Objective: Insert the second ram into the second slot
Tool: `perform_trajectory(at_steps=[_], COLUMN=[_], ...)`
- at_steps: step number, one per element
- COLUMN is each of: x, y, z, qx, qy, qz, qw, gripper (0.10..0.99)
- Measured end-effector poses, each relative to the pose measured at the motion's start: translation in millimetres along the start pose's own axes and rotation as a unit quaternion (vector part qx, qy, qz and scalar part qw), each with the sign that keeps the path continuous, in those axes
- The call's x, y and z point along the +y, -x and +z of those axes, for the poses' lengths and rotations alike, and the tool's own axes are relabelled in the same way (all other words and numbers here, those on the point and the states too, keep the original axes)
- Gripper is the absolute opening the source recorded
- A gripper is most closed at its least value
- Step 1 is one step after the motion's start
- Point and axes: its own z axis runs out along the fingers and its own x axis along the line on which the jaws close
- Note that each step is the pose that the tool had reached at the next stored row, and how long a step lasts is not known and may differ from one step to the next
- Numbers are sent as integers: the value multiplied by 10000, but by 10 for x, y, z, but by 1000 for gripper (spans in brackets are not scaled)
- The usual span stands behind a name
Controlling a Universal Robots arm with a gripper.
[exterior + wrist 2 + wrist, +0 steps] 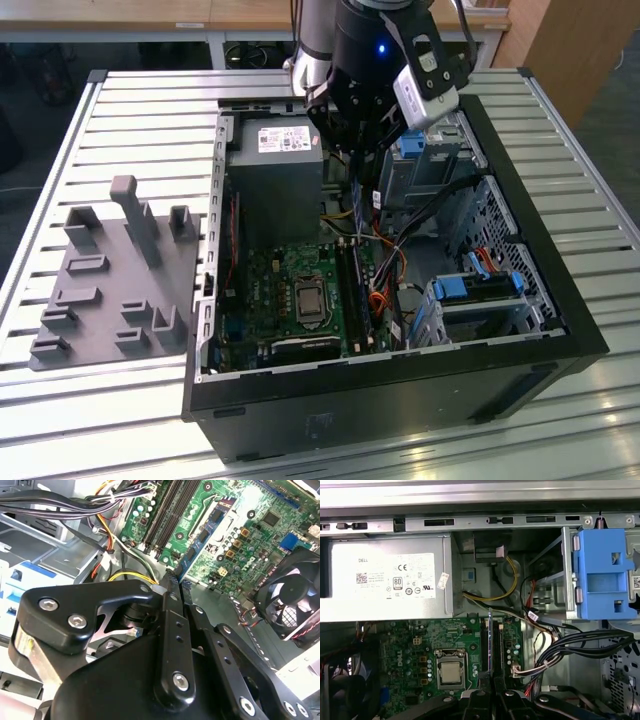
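My gripper (358, 165) hangs inside the open computer case (400, 375), near its back end. It is shut on the second ram (491, 640), a thin blue board seen edge-on between the fingertips (481, 696). In the second wrist view the ram's blue edge (181, 575) sticks out past the gripper (178, 586). It hangs above the green motherboard (270, 290), roughly in line with the long black memory slots (482, 650), and stands apart from them. The slots (350, 290) run beside the processor socket (308, 300). I cannot tell which one is the second slot.
A grey power supply (275, 170) sits close beside the gripper. Bundled cables (400, 250) cross next to the slots. Light-blue drive-bay clips (602, 575) and metal cages (470, 300) stand on the far side. A fan (292, 600) borders the board. A grey fixture (110, 280) lies outside the case.
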Motion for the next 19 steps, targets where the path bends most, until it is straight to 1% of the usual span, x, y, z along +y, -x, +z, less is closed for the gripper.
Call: perform_trajectory(at_steps=[7,14,18,19], x=[-19,-25,-31,-83], y=[12,17,17,20], z=[41,62,73,245], qx=[28,85,95,272], qy=[-2,-5,-6,-16], qz=[-1,1,1,7], qw=[10000,10000,10000,9996], gripper=[137,137,137,137])
